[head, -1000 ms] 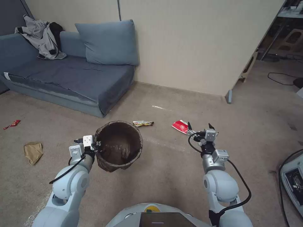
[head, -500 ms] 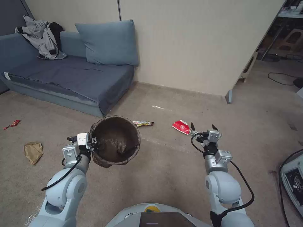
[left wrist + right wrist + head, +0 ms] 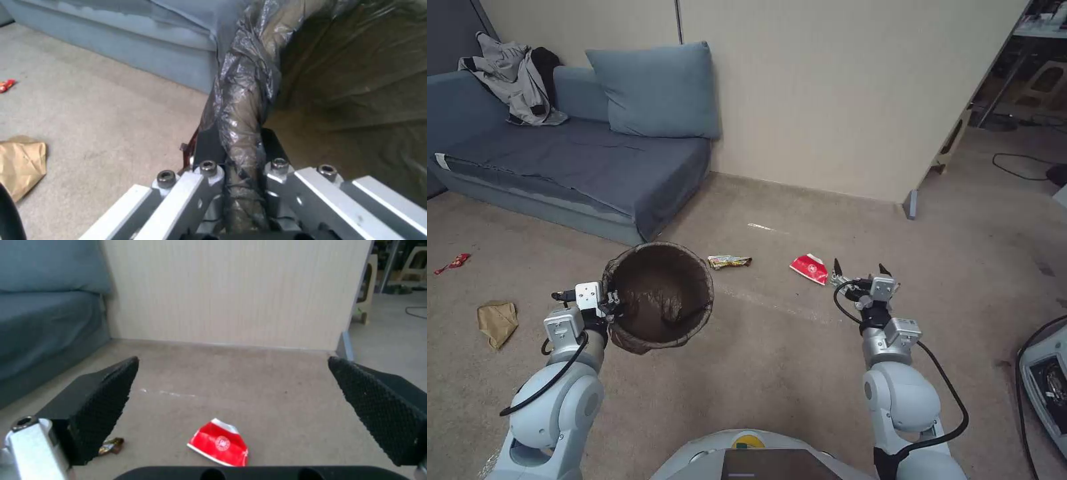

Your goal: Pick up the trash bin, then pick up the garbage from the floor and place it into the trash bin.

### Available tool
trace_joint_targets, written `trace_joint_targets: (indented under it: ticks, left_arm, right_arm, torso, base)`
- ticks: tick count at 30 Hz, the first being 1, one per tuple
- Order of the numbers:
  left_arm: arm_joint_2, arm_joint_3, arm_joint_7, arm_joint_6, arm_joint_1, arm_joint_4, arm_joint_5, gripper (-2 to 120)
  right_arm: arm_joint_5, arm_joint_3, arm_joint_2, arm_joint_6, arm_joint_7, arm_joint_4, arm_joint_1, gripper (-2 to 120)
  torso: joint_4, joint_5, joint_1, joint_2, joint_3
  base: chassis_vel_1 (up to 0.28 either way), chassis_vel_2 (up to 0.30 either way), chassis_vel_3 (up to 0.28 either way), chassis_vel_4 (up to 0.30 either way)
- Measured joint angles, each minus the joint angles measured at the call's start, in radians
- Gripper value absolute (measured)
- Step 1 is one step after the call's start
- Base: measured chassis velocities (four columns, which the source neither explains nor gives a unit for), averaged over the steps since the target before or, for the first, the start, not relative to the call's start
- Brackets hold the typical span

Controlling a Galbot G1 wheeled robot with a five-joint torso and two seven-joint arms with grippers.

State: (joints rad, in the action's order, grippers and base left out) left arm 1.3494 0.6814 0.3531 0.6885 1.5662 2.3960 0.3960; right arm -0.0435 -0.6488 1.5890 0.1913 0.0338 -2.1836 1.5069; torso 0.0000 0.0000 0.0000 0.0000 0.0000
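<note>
The trash bin (image 3: 657, 297), lined with a wrinkled dark-brown bag, hangs above the carpet. My left gripper (image 3: 607, 308) is shut on its near-left rim (image 3: 242, 133), one finger inside and one outside. My right gripper (image 3: 859, 269) stands open just right of a red-and-white snack packet (image 3: 810, 268), which lies on the floor ahead between its two fingers (image 3: 102, 400) in the right wrist view (image 3: 219, 444). Other garbage lies about: a yellow wrapper (image 3: 729, 261) just right of the bin, a crumpled brown paper bag (image 3: 496, 321) and a small red wrapper (image 3: 452, 263) at the left.
A blue sofa (image 3: 560, 167) with a cushion and a grey jacket stands at the back left. A beige wall panel (image 3: 854, 100) runs behind the litter. Cables and equipment (image 3: 1044, 380) sit at the right edge. Open carpet lies between the arms.
My left arm has carried the bin to the left and a little up. My right gripper has drifted slightly right, still open.
</note>
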Motion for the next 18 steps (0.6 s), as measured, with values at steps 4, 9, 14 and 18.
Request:
trace_joint_targets:
  ticks: [4, 9, 14, 18]
  left_arm:
    - [0.004, 0.001, 0.000, -0.005, 0.002, 0.000, -0.010, 5]
    - [0.008, 0.002, -0.001, -0.005, 0.002, -0.003, -0.018, 5]
    - [0.014, 0.004, -0.007, -0.005, 0.005, -0.006, -0.033, 5]
    - [0.014, 0.014, -0.013, -0.006, 0.008, -0.007, -0.037, 5]
  right_arm:
    - [0.000, -0.001, 0.001, -0.002, 0.000, 0.000, 0.000, 100]
    - [0.000, -0.001, 0.002, -0.003, 0.000, 0.000, -0.002, 100]
    - [0.001, -0.001, 0.003, -0.004, 0.000, 0.000, -0.002, 100]
    - [0.001, -0.002, 0.003, -0.004, 0.000, 0.001, -0.003, 100]
  torso:
    - [0.0000, 0.0000, 0.000, 0.000, 0.000]
    - [0.0000, 0.0000, 0.000, 0.000, 0.000]
    - [0.0000, 0.0000, 0.000, 0.000, 0.000]
    - [0.0000, 0.0000, 0.000, 0.000, 0.000]
  base:
    - [0.000, 0.000, 0.000, 0.000]
    - [0.000, 0.000, 0.000, 0.000]
    - [0.000, 0.000, 0.000, 0.000]
    - [0.000, 0.000, 0.000, 0.000]
